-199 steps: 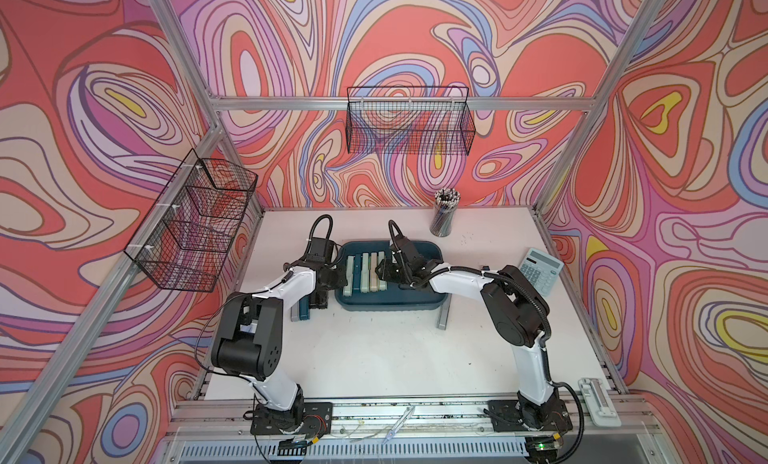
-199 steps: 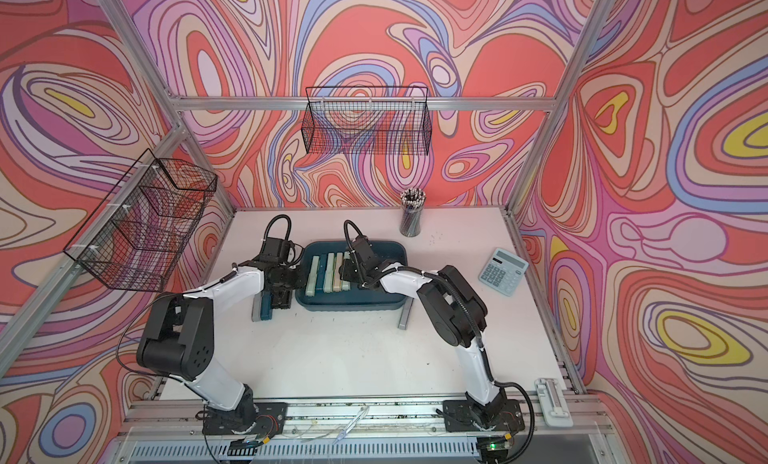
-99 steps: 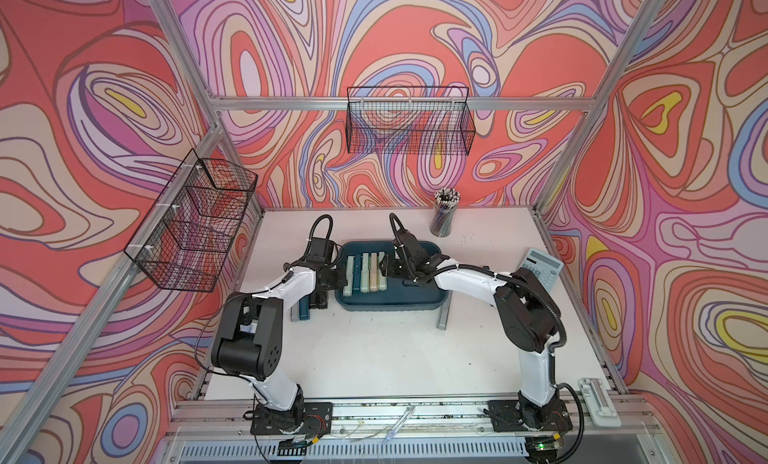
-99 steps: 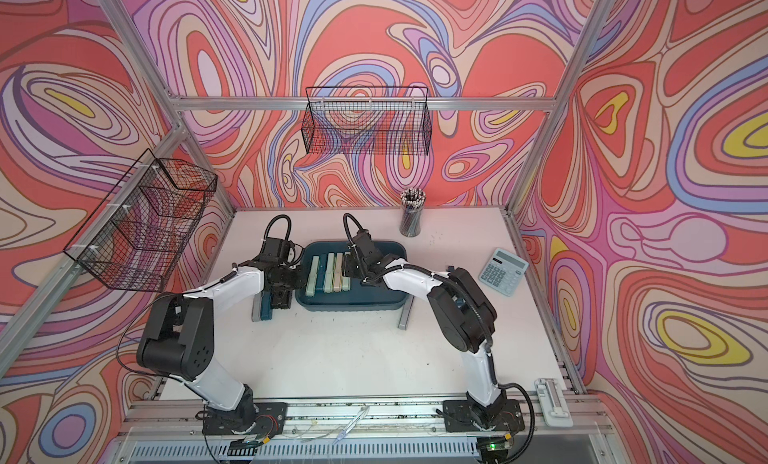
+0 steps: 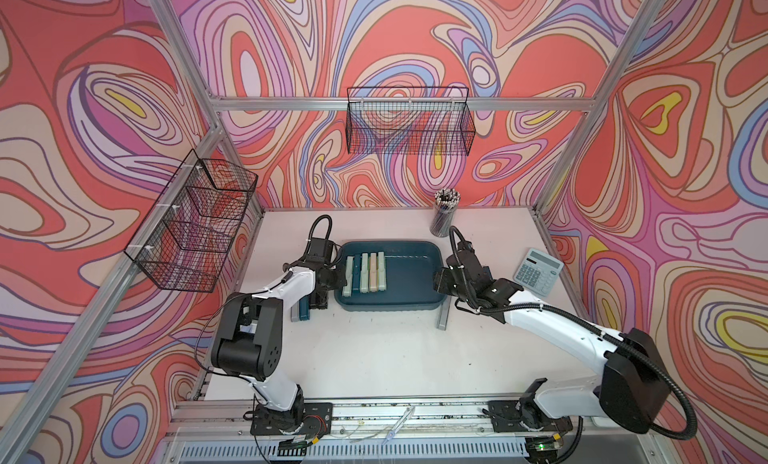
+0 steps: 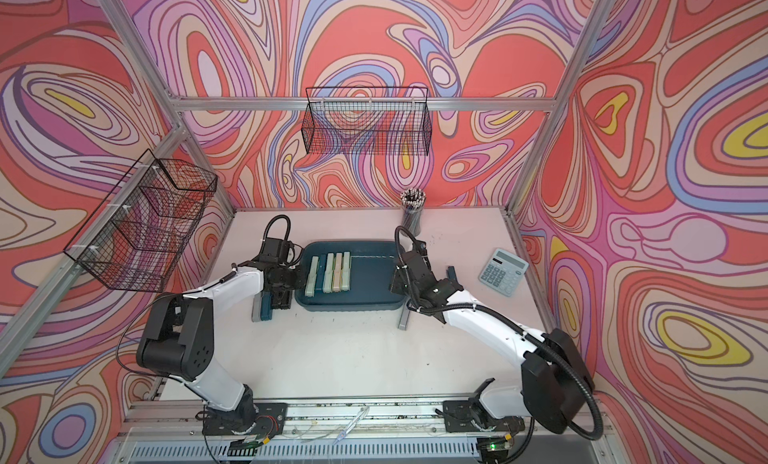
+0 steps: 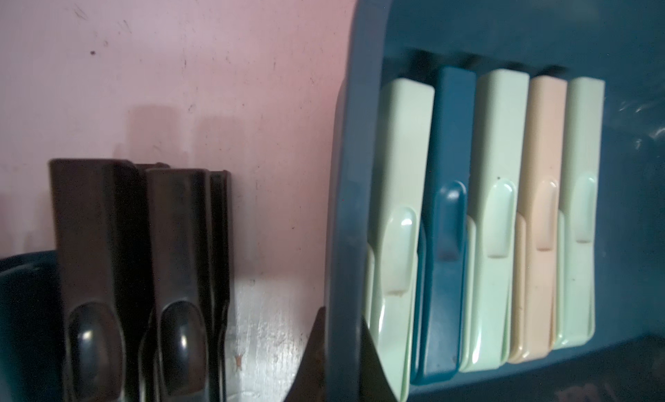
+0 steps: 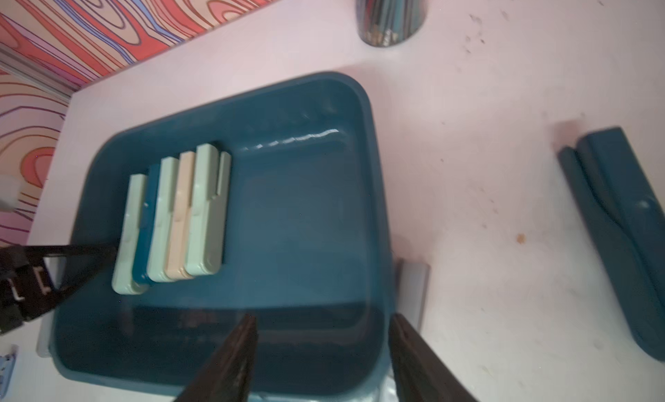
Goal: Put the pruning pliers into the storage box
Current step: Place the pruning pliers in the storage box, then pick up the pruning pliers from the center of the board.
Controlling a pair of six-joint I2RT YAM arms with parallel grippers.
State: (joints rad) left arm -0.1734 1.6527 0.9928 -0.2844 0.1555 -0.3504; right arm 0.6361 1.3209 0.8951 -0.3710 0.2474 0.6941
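Note:
The storage box (image 5: 409, 277) (image 8: 306, 220), a dark teal tray, sits mid-table in both top views. Several pruning pliers (image 5: 365, 273) (image 7: 496, 220) (image 8: 172, 216), mint, teal and beige, lie side by side at its left end. My left gripper (image 5: 332, 275) (image 7: 342, 317) is shut on the box's left rim (image 7: 349, 166). My right gripper (image 5: 440, 281) (image 8: 322, 317) hangs open and empty over the box's right front corner. More pliers lie outside: two dark ones (image 7: 97, 274) (image 5: 301, 310) left of the box, a grey one (image 5: 443, 316) (image 8: 412, 285) at its right front corner, a teal one (image 8: 619, 231) further right.
A pale calculator (image 5: 539, 270) lies at the right. A cup of pencils (image 5: 444, 212) stands behind the box. Black wire baskets hang on the back wall (image 5: 409, 121) and the left wall (image 5: 195, 221).
My right gripper has drawn back to the right, from the row of pliers to the box's right end, and its jaws have spread wider. The left arm has not moved.

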